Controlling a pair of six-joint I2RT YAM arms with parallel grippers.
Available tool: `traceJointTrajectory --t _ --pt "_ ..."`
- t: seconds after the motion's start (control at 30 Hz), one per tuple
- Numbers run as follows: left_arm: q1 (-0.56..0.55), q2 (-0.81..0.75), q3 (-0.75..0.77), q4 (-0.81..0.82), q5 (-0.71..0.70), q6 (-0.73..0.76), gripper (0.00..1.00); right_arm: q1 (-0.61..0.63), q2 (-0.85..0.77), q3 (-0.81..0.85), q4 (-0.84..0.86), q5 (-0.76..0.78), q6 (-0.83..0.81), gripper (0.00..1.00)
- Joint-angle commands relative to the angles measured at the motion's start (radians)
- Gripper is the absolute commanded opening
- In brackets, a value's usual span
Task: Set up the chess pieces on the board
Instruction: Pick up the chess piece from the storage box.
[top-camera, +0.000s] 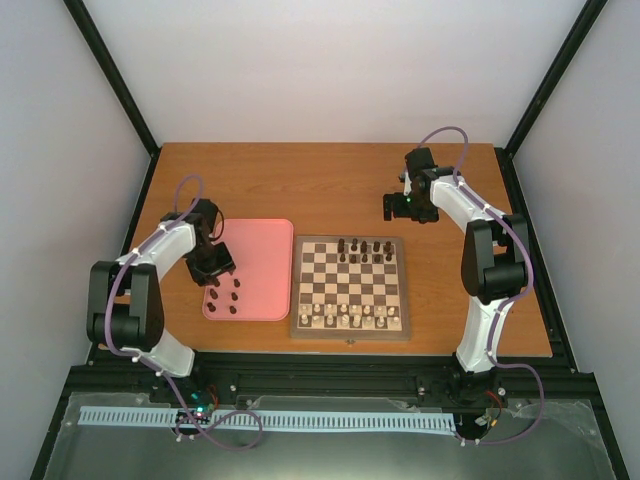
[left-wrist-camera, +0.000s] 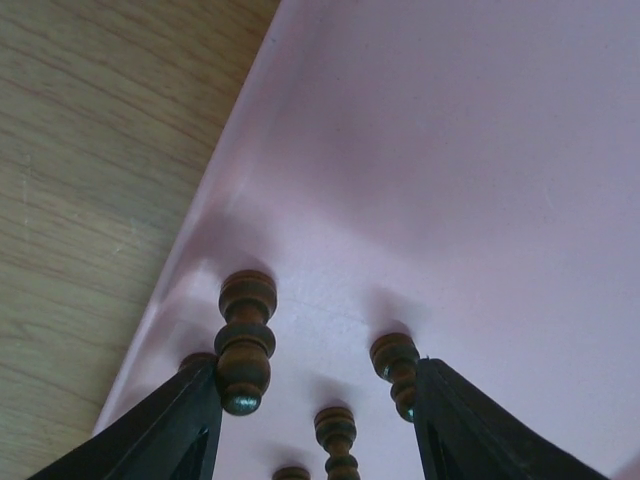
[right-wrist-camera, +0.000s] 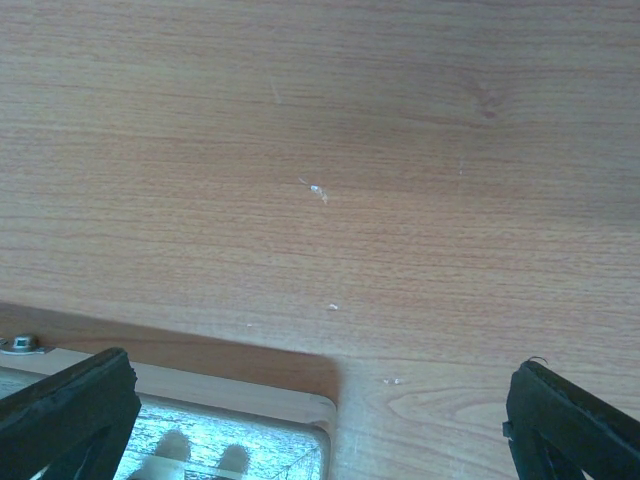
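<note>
The board (top-camera: 350, 290) lies mid-table. Several dark chess pieces (top-camera: 362, 248) stand on its far rows and pale pieces on its near rows. More dark pieces (top-camera: 226, 295) stand in the near left corner of the pink tray (top-camera: 262, 262). My left gripper (top-camera: 213, 266) hangs low over them, open. In the left wrist view its fingers (left-wrist-camera: 170, 435) flank one dark pawn (left-wrist-camera: 337, 435), while one pawn (left-wrist-camera: 246, 345) stands by the left finger and another (left-wrist-camera: 398, 368) by the right. My right gripper (top-camera: 400, 207) is open and empty over bare table beyond the board's far right corner (right-wrist-camera: 260, 400).
The pale pieces (top-camera: 345, 318) fill the board's near two rows. The tray's left rim (left-wrist-camera: 215, 215) borders the wooden table (left-wrist-camera: 90, 180). Black frame posts stand at the table's far corners.
</note>
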Motion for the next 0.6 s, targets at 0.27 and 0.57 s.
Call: traceJointTrajectory --t 0.27,0.57 --pt "0.035 0.025 -0.018 0.039 0.018 0.027 0.38 -0.001 0.023 -0.008 0.003 0.019 -0.008 1.0" --pt "0.036 0.052 -0.027 0.058 0.02 0.034 0.33 -0.001 0.017 -0.014 0.001 0.021 -0.011 1.0"
